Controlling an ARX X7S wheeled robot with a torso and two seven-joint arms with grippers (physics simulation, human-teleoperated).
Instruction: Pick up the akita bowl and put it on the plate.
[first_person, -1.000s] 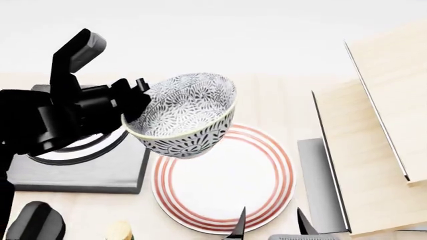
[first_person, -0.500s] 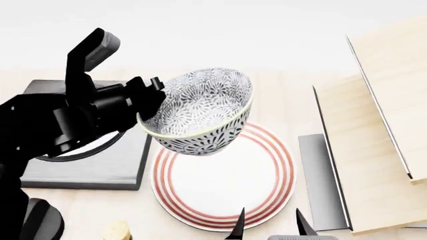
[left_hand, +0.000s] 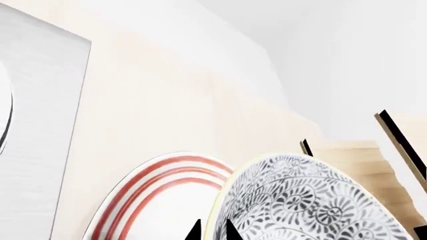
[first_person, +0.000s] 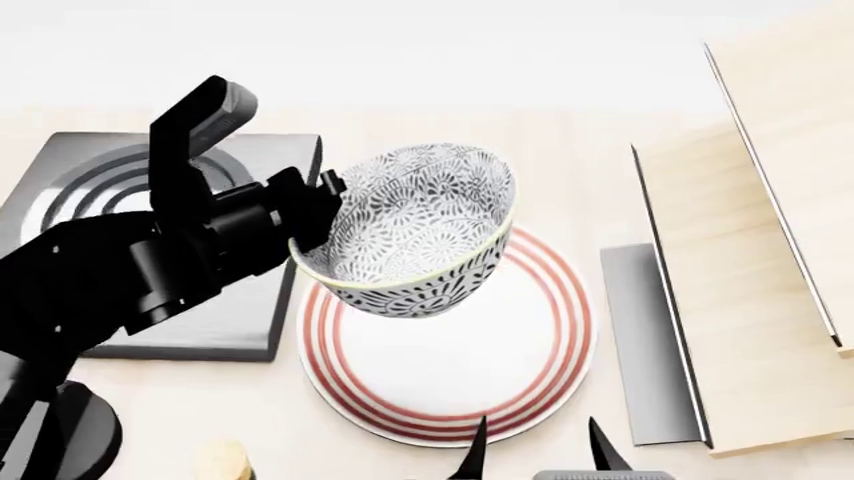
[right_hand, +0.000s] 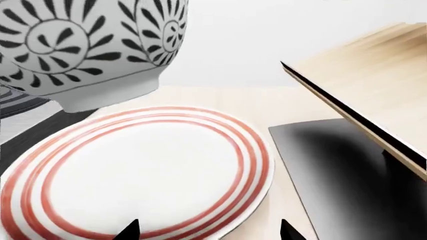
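The left claw (first_person: 320, 215) is clamped on the left rim of the deep ceramic akita bowl (first_person: 416, 228), white with a dense grey-blue leaf pattern, holding it tilted in the air above the flat white plate with red concentric rings (first_person: 447, 365) on the pale wooden bench (first_person: 587, 190). The bowl's foot is clear of the plate, as the right wrist view shows. The right claw (first_person: 534, 452) hangs with its dark fingertips spread apart at the plate's near edge, holding nothing.
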